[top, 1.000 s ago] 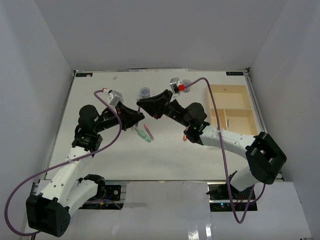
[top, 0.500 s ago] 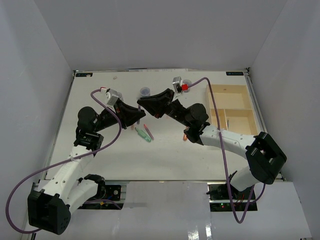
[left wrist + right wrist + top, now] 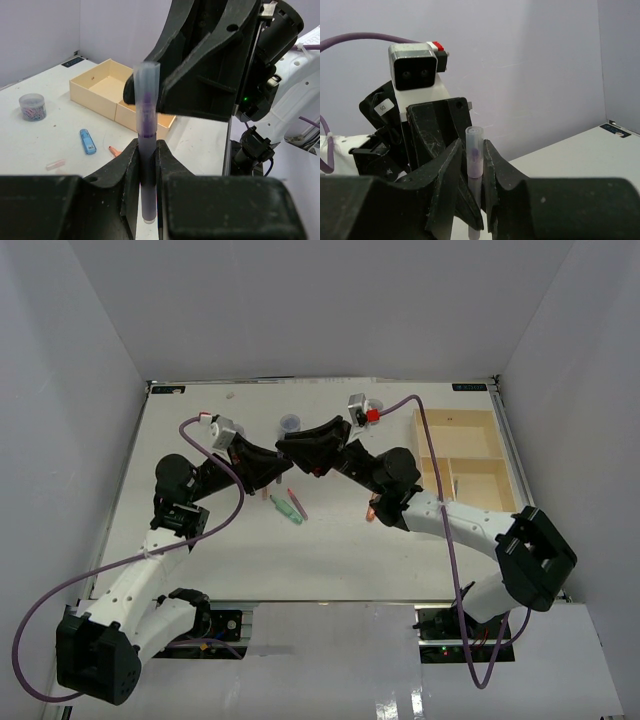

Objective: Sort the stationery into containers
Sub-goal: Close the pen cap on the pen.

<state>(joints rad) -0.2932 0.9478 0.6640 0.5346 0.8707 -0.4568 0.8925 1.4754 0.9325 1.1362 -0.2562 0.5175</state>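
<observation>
Left claw (image 3: 148,152) clamped on purple pen (image 3: 146,95) over the tabletop (image 3: 45,135); right claw (image 3: 474,150) flanks the same pen; whether it grips cannot be told.

White sticker (image 3: 383,107) reading "50" on the left arm's black casing (image 3: 372,117)
</observation>
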